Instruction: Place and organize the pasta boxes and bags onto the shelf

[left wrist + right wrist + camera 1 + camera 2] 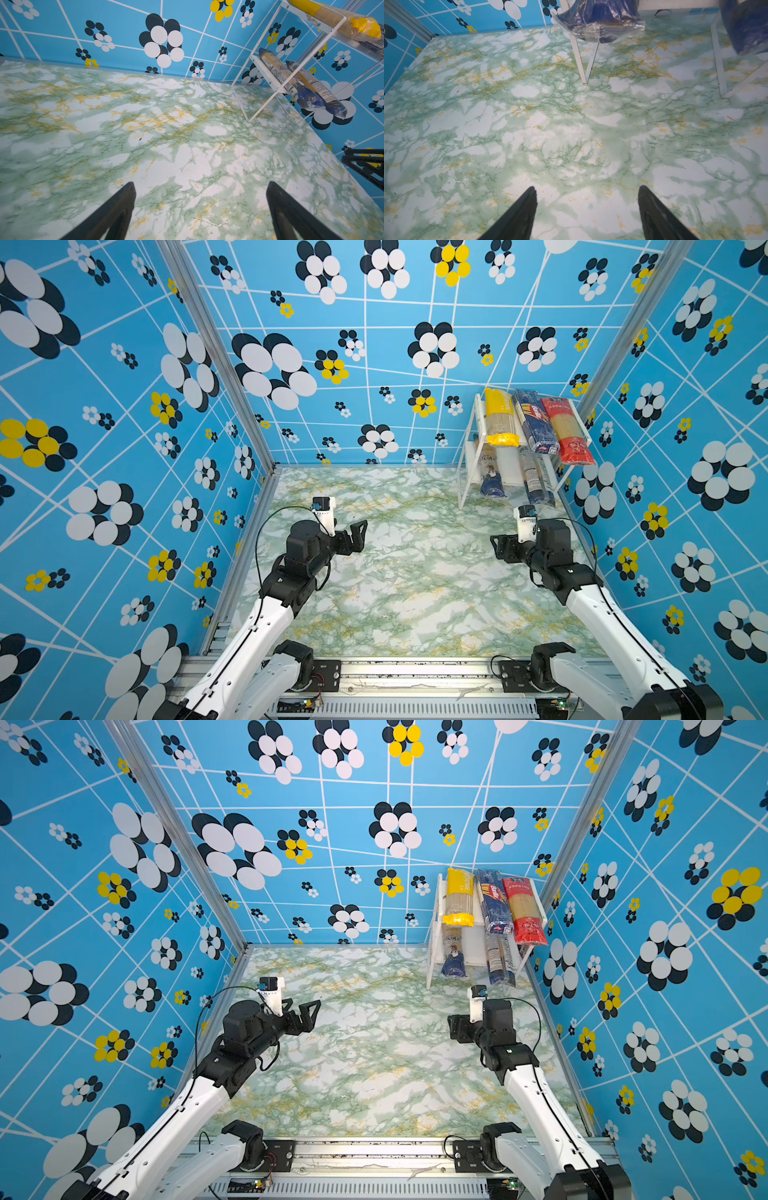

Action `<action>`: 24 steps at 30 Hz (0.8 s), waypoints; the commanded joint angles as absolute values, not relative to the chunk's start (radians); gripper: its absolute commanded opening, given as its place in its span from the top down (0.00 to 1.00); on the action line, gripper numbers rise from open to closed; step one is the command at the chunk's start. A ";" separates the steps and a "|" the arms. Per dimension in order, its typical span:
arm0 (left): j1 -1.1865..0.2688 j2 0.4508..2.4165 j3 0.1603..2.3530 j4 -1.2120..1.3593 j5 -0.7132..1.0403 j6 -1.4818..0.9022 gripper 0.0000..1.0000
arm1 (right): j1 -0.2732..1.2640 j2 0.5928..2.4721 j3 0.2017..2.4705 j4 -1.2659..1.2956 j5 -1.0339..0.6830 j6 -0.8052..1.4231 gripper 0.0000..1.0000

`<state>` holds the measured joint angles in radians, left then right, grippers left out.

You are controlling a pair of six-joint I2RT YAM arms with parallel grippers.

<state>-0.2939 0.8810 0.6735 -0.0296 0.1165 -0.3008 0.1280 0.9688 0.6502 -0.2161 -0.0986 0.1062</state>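
The white shelf point(468, 477) point(433, 957) stands in the back right corner in both top views. On its upper board lie a yellow pack point(500, 416) point(458, 898), a dark blue Barilla pack point(534, 423) point(494, 903) and a red pack point(567, 431) point(524, 911), side by side. Two clear packs with dark-blue ends point(490, 475) point(536, 483) rest on the lower board, their ends overhanging point(600, 20) point(311, 85). My left gripper point(360, 536) point(200, 184) hovers open and empty over the table's left middle. In front of the shelf, my right gripper point(498, 548) point(587, 187) is open and empty.
Green-and-white marble tabletop point(415, 593) is boxed in by blue flowered walls on three sides. An aluminium rail point(415, 668) with both arm bases runs along the front edge. The shelf's thin legs point(580, 60) stand on the table just beyond my right gripper.
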 commanded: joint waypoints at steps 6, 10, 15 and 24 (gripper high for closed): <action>-0.206 0.963 0.698 -0.023 0.058 -0.173 0.01 | 0.088 0.949 0.565 -0.016 0.028 0.130 0.20; -0.153 0.992 0.637 0.086 0.036 -0.145 0.01 | 0.084 0.980 0.548 0.046 0.057 0.110 0.19; -0.121 1.034 0.563 0.216 0.030 -0.068 0.01 | 0.075 1.028 0.538 0.114 0.080 0.098 0.18; -0.093 1.142 0.462 0.420 0.013 0.004 0.01 | 0.058 1.095 0.484 0.276 0.136 0.112 0.17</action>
<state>-0.1066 1.1179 0.4870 0.2985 0.0223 -0.0391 0.0658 1.0786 0.5053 0.1860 0.0895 0.1127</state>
